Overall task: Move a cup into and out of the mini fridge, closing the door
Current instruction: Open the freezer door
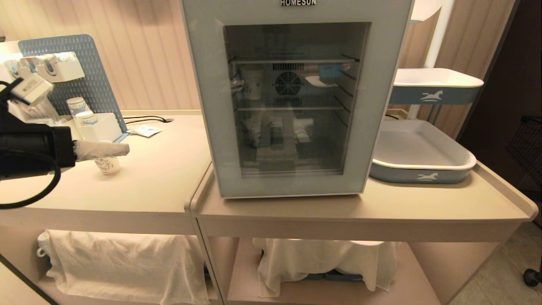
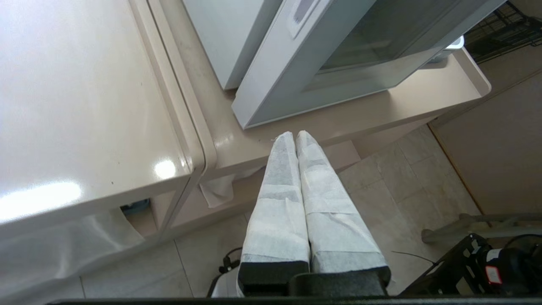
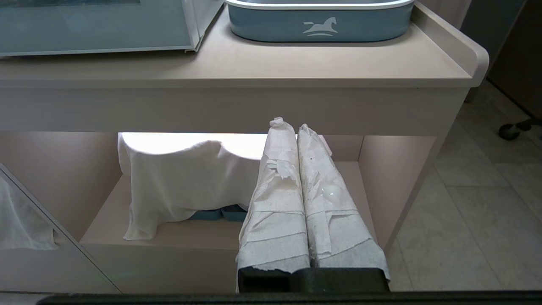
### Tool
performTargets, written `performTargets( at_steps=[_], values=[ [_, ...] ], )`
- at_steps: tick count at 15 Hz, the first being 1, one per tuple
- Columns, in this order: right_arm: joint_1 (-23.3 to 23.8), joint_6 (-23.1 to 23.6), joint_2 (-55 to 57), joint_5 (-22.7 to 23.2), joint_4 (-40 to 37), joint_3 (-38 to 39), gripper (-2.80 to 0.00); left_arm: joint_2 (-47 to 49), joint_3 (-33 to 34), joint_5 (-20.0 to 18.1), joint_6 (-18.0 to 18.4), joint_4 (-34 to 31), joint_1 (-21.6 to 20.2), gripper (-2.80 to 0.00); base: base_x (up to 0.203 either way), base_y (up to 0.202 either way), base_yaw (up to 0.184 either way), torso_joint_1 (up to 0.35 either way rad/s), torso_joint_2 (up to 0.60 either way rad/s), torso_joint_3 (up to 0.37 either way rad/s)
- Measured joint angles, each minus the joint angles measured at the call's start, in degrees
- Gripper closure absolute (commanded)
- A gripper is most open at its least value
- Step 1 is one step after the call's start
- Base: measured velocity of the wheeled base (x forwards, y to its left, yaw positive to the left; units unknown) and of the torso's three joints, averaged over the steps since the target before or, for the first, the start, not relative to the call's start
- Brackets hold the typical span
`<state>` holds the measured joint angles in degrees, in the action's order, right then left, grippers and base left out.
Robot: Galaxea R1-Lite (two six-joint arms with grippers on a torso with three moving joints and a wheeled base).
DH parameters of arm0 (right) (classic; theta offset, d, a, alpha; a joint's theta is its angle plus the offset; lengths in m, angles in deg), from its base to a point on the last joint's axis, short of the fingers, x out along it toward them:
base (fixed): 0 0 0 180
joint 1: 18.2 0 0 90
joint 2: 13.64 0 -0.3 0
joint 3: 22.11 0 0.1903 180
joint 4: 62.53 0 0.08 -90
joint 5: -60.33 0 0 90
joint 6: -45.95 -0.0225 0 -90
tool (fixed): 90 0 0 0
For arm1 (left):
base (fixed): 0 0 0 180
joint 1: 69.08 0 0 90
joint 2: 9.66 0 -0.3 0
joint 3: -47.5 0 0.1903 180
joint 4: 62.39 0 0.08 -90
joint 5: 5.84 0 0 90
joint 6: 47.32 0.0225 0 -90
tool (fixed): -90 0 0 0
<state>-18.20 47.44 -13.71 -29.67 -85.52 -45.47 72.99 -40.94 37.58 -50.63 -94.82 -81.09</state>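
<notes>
The white mini fridge (image 1: 203, 84) stands on the right table with its tinted glass door (image 1: 296, 110) closed. A pale cup-like shape (image 1: 253, 82) shows dimly on its lower shelf. The cup (image 1: 108, 164), white with blue print, stands on the left table. My left gripper (image 1: 123, 149) hovers just in front of its rim, shut and holding nothing. In the left wrist view the left gripper (image 2: 295, 134) points at the table edge below the door (image 2: 360, 46); the cup is out of that view. My right gripper (image 3: 292, 127) is shut and empty, low before the under-table shelf.
A blue pegboard (image 1: 93, 80) with white bins, a stack of cups (image 1: 78, 106) and a white box (image 1: 101, 125) sit behind the cup. Two blue-and-white trays (image 1: 419, 152) (image 1: 436, 84) stand right of the fridge. White cloths (image 1: 123, 262) (image 1: 322, 258) hang over the lower shelves.
</notes>
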Motion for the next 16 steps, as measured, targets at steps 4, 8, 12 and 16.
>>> performTargets(
  at_steps=[4,8,12,16],
  values=[
    [0.0,0.0,0.0,0.0,0.0,0.0,0.00,3.6,-0.7,-0.7,-0.1,0.1,0.0,0.00,0.000,0.000,0.000,0.000,0.00,0.000],
    [0.0,0.0,0.0,0.0,0.0,0.0,0.00,7.0,-1.3,-2.2,-0.6,0.9,1.3,0.00,0.000,0.000,0.000,0.000,0.00,0.000],
    [0.0,0.0,0.0,0.0,0.0,0.0,0.00,10.2,-1.6,-3.0,-0.6,8.3,6.2,0.00,0.000,0.000,0.000,0.000,0.00,0.000],
    [0.0,0.0,0.0,0.0,0.0,0.0,0.00,13.6,-2.2,-2.9,-0.5,13.4,9.5,-2.80,0.000,0.000,0.000,0.000,0.00,0.000]
  ],
)
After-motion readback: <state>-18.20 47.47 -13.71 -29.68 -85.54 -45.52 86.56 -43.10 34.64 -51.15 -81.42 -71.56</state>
